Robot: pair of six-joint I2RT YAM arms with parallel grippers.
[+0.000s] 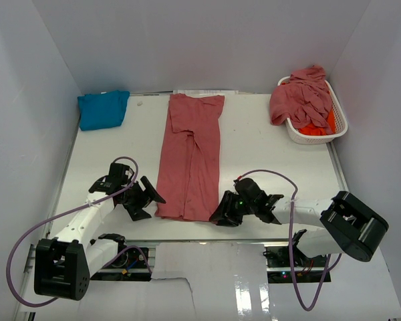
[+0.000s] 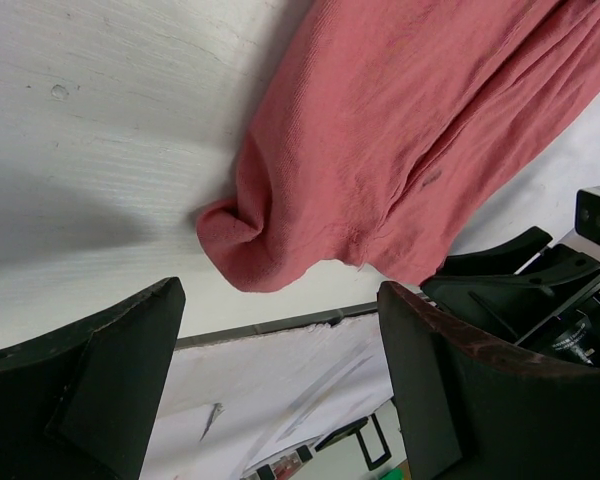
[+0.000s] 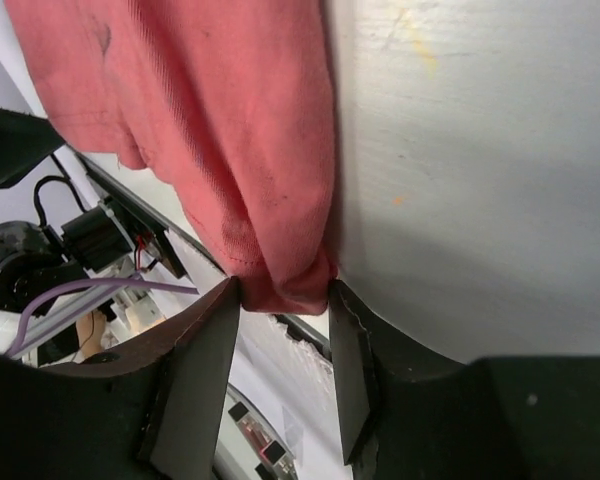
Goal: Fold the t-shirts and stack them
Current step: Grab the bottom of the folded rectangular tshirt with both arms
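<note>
I am working the cross fold on the rose-red t-shirt (image 1: 190,160), which is lying as a long, narrow strip down the middle of the desk (image 1: 267,154), its near hem just short of the desk's front edge. The sides are already folded in, so I judge this step to be bringing the near end up over the far end.

The right gripper (image 3: 280,320) is sitting on the near right corner. On the right wrist view, the bunched corner is wedged between the two fingers (image 3: 205,350) and touching both, but the gripper is opening, not pinching the cloth. The left gripper (image 2: 278,295) is hovering spread wide, apart from the cloth, with the rolled near left corner just ahead of its fingers.

The next move, as I judge it, calls for the left gripper to come down and nip that corner through all its layers. Then both corners need lifting together and carrying evenly away from me, or the strip will skew.

The cloth is soft, matte cotton knit with a fine ribbed weave. It is creasing lengthwise and curling into a thick roll at the hem. The desk is smooth, white and hard.

A turquoise t-shirt (image 1: 103,109) is lying folded at the far left corner. A heap of rose-red t-shirts (image 1: 301,97) is spilling over an orange t-shirt (image 1: 317,127) in the white slatted basket (image 1: 307,138) at far right.
</note>
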